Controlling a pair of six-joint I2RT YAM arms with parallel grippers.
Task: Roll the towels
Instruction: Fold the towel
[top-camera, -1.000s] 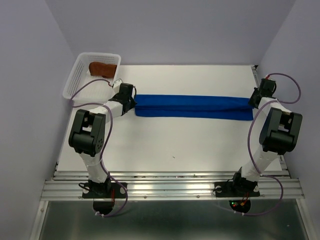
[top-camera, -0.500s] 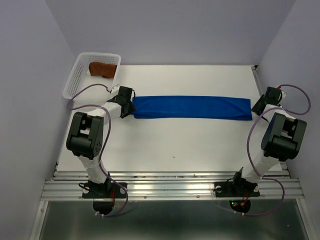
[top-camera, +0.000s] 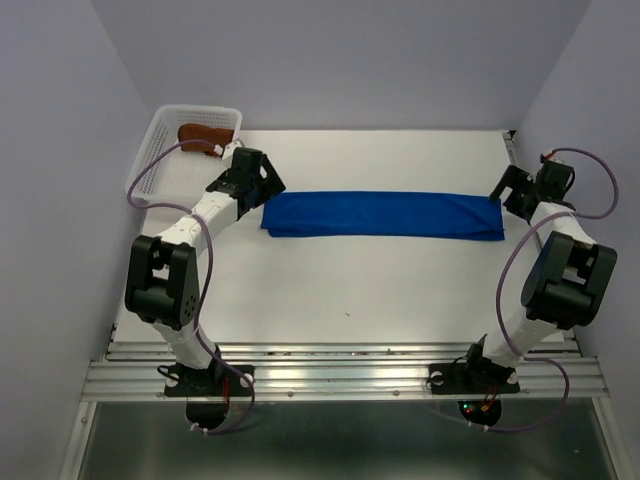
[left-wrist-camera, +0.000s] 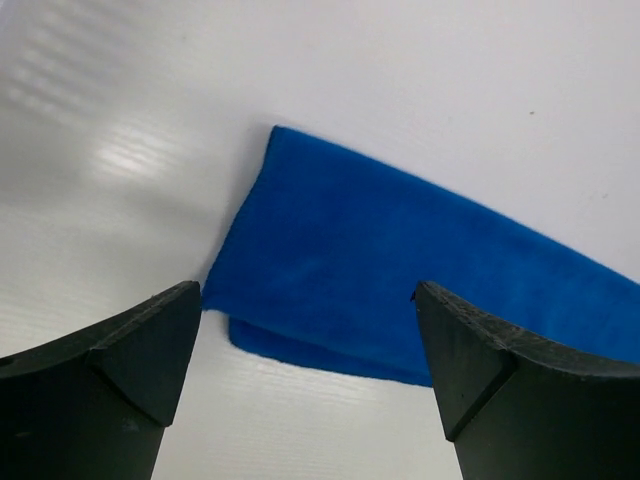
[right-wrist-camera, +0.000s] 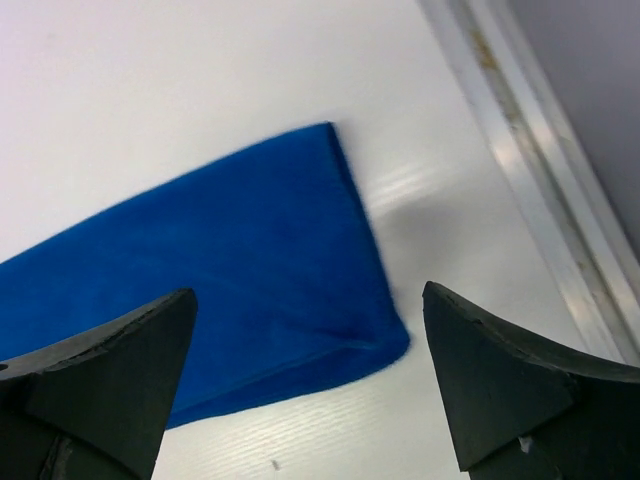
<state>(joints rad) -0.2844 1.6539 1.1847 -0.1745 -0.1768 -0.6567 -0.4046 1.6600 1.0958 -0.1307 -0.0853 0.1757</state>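
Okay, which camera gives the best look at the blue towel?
The top external view: it shows the whole blue towel as one long folded strip lying flat across the table, end to end. The left wrist view shows only its left end, with a lower layer peeking out; the right wrist view only its right end.

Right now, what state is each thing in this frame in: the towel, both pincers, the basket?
blue towel: folded into a long flat strip on the table, not yet rolled.
left pincer: open, empty, above the towel's left end.
right pincer: open, empty, above the towel's right end.
basket: upright at the far left, holding a brown cloth.
brown cloth: bundled; too small to tell more.
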